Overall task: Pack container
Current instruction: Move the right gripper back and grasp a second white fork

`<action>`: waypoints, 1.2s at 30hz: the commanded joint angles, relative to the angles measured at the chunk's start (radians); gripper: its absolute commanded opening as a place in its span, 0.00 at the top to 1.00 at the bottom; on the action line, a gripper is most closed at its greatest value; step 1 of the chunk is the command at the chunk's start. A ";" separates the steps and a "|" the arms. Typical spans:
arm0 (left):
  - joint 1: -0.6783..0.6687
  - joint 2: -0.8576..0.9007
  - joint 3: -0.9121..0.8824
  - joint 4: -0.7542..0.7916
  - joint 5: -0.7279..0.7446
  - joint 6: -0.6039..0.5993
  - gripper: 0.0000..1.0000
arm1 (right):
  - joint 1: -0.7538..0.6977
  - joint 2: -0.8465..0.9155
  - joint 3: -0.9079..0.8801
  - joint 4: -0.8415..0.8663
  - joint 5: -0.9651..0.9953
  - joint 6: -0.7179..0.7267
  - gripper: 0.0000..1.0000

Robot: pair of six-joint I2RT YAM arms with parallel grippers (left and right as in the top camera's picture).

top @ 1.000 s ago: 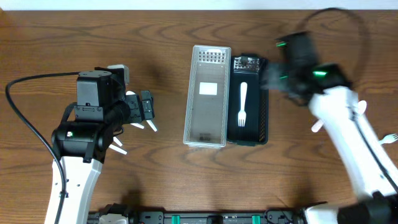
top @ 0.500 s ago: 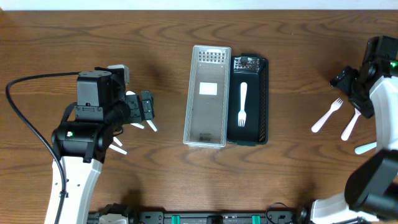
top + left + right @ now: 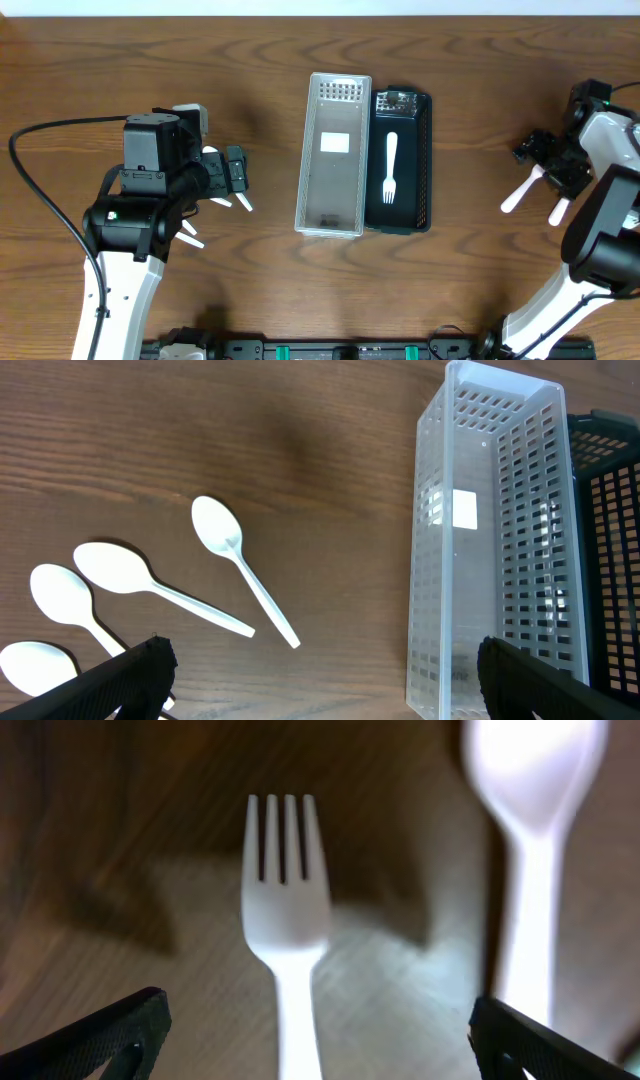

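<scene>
A clear plastic container [image 3: 333,155] stands mid-table with a black container [image 3: 424,160] against its right side. One white fork [image 3: 390,165] lies in the black container. My left gripper [image 3: 232,176] is open and empty, hovering over several white spoons [image 3: 240,565] left of the clear container [image 3: 490,540]. My right gripper [image 3: 550,165] is open at the far right, low over a white fork [image 3: 285,920] whose handle runs between the fingers [image 3: 315,1040]. That fork's handle shows in the overhead view [image 3: 515,195].
A second white utensil [image 3: 535,840] lies just right of the fork, also visible in the overhead view [image 3: 558,210]. The black container's edge [image 3: 610,510] shows beyond the clear one. The left arm's black cable loops at the table's left side [image 3: 40,200].
My right arm swung from above the black container to the far right and came down over the loose forks. The left arm and both containers have not moved.
</scene>
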 commanded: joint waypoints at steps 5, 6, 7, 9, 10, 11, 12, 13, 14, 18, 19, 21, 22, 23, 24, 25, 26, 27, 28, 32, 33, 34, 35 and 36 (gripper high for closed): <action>0.004 0.003 0.024 0.000 0.005 0.006 0.02 | -0.006 0.027 -0.006 0.042 -0.028 -0.060 0.01; 0.004 0.003 0.024 0.000 0.005 0.006 0.02 | -0.006 0.027 -0.006 0.050 -0.028 -0.072 0.01; 0.004 0.003 0.024 0.000 0.005 0.006 0.02 | -0.006 0.027 -0.006 0.052 -0.028 -0.083 0.01; 0.004 0.004 0.024 0.000 0.005 0.006 0.02 | -0.006 0.027 -0.007 0.053 -0.026 -0.104 0.01; 0.004 0.003 0.024 0.000 0.005 0.006 0.02 | -0.006 0.027 -0.010 0.057 -0.023 -0.108 0.01; 0.004 0.004 0.024 0.000 0.005 0.006 0.02 | -0.006 0.027 -0.013 0.061 -0.019 -0.108 0.01; 0.004 0.003 0.024 0.000 0.005 0.006 0.02 | -0.006 0.027 -0.017 0.065 -0.017 -0.108 0.01; 0.004 0.003 0.024 0.000 0.005 0.006 0.02 | -0.006 0.027 -0.023 0.072 -0.017 -0.108 0.01; 0.004 0.003 0.024 0.000 0.005 0.006 0.02 | -0.006 0.027 -0.031 0.083 -0.017 -0.108 0.01; 0.004 0.003 0.023 0.000 0.005 0.006 0.02 | -0.006 0.027 -0.074 0.121 -0.017 -0.107 0.01; 0.004 0.003 0.023 0.000 0.005 0.006 0.02 | -0.006 0.027 -0.085 0.128 -0.017 -0.107 0.01; 0.004 0.003 0.024 0.000 0.005 0.006 0.02 | -0.006 0.027 -0.099 0.132 -0.017 -0.107 0.01; 0.004 0.003 0.024 0.000 0.005 0.006 0.02 | -0.006 0.027 -0.104 0.135 -0.017 -0.107 0.01; 0.004 0.003 0.024 0.000 0.005 0.006 0.02 | -0.006 0.027 -0.106 0.135 -0.016 -0.107 0.01; 0.004 0.004 0.024 0.000 0.005 0.006 0.02 | -0.006 0.027 -0.108 0.136 -0.016 -0.107 0.01; 0.004 0.003 0.024 0.000 0.005 0.006 0.02 | -0.006 0.027 -0.108 0.137 -0.016 -0.107 0.01; 0.004 0.003 0.024 0.000 0.005 0.006 0.02 | -0.006 0.027 -0.108 0.140 -0.017 -0.106 0.02; 0.004 0.003 0.024 0.000 0.005 0.006 0.02 | -0.006 0.027 -0.108 0.142 -0.017 -0.106 0.04; 0.004 0.003 0.024 0.000 0.005 0.006 0.02 | -0.006 0.027 -0.108 0.142 -0.017 -0.106 0.06; 0.004 0.003 0.024 0.000 0.005 0.006 0.02 | -0.006 0.027 -0.108 0.143 -0.017 -0.106 0.20; 0.004 0.003 0.024 0.000 0.005 0.006 0.02 | -0.006 0.027 -0.108 0.143 -0.017 -0.106 0.24; 0.004 0.003 0.024 0.000 0.005 0.006 0.02 | -0.006 0.027 -0.108 0.143 -0.017 -0.106 0.28; 0.004 0.003 0.024 0.000 0.005 0.006 0.02 | -0.006 0.027 -0.108 0.143 -0.017 -0.106 0.31; 0.004 0.003 0.024 0.000 0.005 0.006 0.02 | -0.006 0.027 -0.108 0.143 -0.017 -0.107 0.35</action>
